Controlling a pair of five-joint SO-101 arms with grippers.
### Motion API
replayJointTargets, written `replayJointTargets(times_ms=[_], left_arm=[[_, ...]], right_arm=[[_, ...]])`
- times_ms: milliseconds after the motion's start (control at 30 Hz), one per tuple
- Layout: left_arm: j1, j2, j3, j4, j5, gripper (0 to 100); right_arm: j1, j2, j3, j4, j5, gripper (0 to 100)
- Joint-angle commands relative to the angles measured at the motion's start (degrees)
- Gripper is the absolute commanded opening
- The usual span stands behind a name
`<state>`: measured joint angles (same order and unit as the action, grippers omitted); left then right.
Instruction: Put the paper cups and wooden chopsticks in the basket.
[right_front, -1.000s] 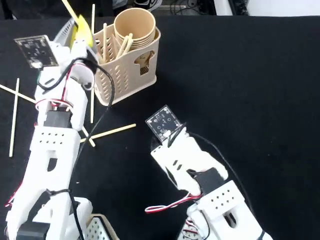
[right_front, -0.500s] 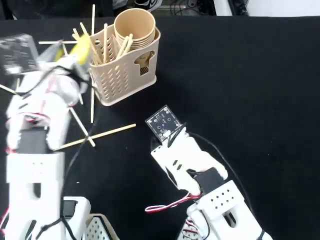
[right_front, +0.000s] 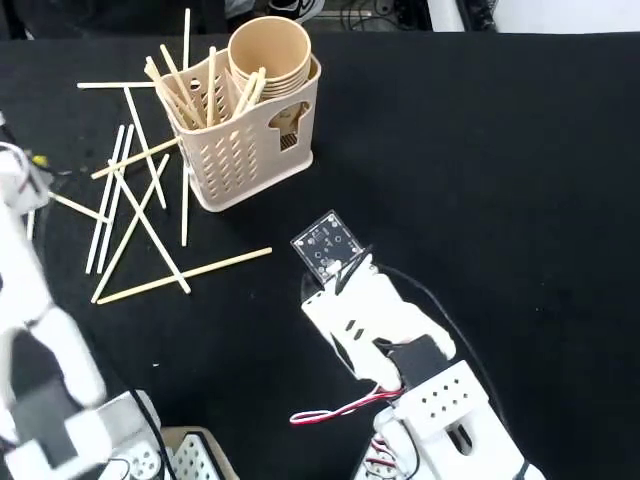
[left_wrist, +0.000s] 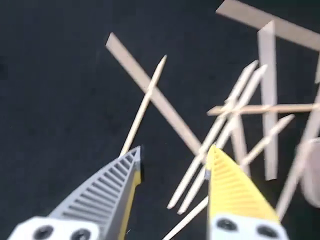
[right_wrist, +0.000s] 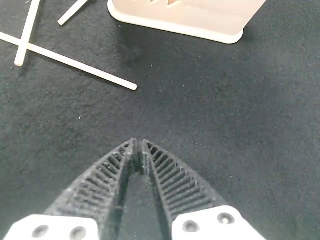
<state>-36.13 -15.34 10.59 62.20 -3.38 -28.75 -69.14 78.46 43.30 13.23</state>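
Hovering over the loose chopsticks (left_wrist: 143, 102), left gripper (left_wrist: 175, 150) is spread, empty. Best to straddle one isolated stick crosswise, clear of the crossed pile. Right gripper (right_wrist: 135, 144) clenched on nothing.

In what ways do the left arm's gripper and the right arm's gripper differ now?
The left gripper, one finger grey and one yellow, is open; the right gripper, both fingers black, is shut. The left gripper hangs over scattered wooden chopsticks; the right gripper hangs over bare black table near the beige plastic basket. Both hold nothing.
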Motion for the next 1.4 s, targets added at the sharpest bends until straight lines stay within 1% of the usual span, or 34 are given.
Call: replayJointTargets(times_ms=[0, 67, 267, 367, 567, 633, 767, 833, 933, 1167, 1267, 1300, 1367], left_arm=[[-5.4, 13.1, -8.9, 0.2, -5.0, 21], [-6.7, 19.2, -12.5, 0.5, -9.2, 21], [-8.1, 36.6, -21.6, 0.6, -17.2, 21], [-8.1, 44.6, -26.8, 0.7, -19.2, 21], [-8.2, 59.0, -38.8, 0.8, -20.0, 21], [-8.3, 62.5, -41.5, 0.8, -20.0, 18], [-8.4, 66.7, -44.9, 1.2, -20.0, 2], [-8.4, 67.0, -45.4, 3.7, -20.0, 5], [-8.1, 66.9, -46.8, 8.5, -20.0, 3], [-8.2, 66.9, -63.2, 28.1, -20.0, 3], [-7.7, 66.9, -72.2, 39.2, -19.8, 3], [-8.0, 66.9, -73.2, 38.9, -19.1, 3], [-9.1, 65.4, -72.0, 38.9, -15.5, 3]], right_arm=[[-0.4, -0.2, -1.0, -0.4, 0.4, 1.5], [-0.4, -0.2, -0.9, -0.4, 0.4, 1.5], [-0.4, -0.2, -0.9, -0.4, 0.4, 1.5], [-0.4, -0.2, -0.9, -0.4, 0.4, 1.5], [-0.4, -0.2, -0.8, -0.4, 0.4, 1.5], [-0.4, -0.2, -0.8, -0.4, 0.4, 1.5], [-0.4, -0.2, -0.8, -0.4, 0.4, 1.5], [-0.4, -0.2, -0.8, -0.4, 0.4, 1.5], [-0.4, -0.2, -0.8, -0.4, 0.4, 1.5], [-0.4, -0.2, -0.8, -0.4, 0.4, 1.5], [-0.4, -0.2, -0.8, -0.4, 0.4, 1.5], [-0.4, -0.2, -0.8, -0.4, 0.4, 1.5], [-0.4, -0.2, -0.9, -0.4, 0.4, 1.5]])
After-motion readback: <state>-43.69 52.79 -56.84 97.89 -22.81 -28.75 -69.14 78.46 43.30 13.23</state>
